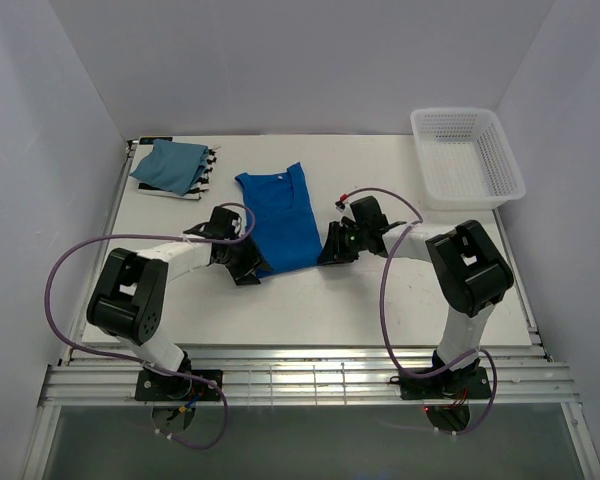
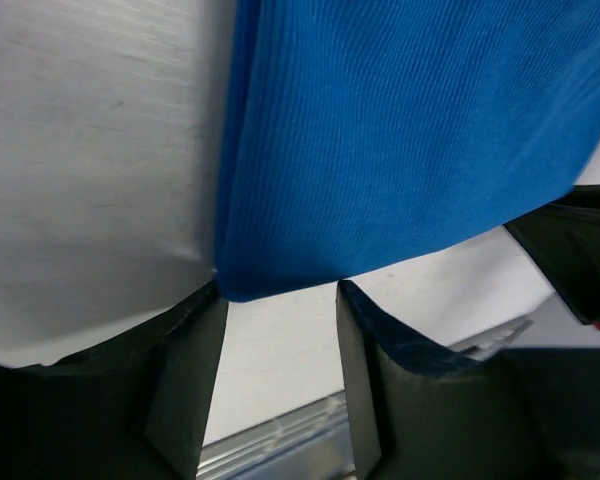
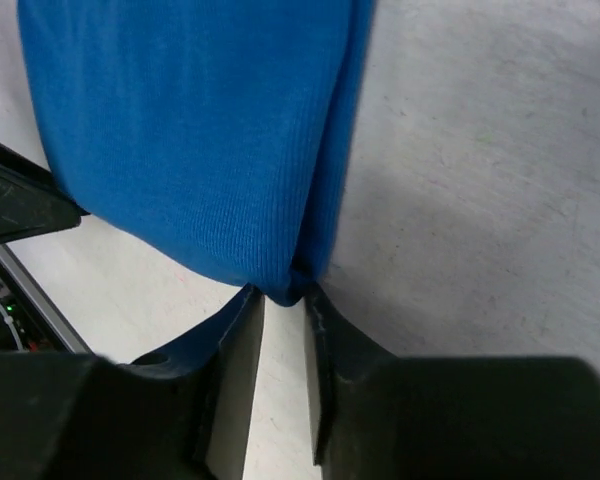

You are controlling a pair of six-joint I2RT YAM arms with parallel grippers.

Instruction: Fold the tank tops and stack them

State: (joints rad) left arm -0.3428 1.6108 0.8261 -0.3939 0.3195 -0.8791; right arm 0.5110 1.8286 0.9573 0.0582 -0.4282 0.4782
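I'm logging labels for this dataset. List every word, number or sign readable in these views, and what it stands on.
None can be read. The bright royal blue cloth tank top, the folded muted teal-blue cloth top and the white plastic lattice basket show no legible text.

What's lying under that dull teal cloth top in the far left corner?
A black-and-white striped cloth top peeks out along the right and near edges of the muted teal-blue cloth top. The teal one covers most of it, so nothing more beneath can be seen.
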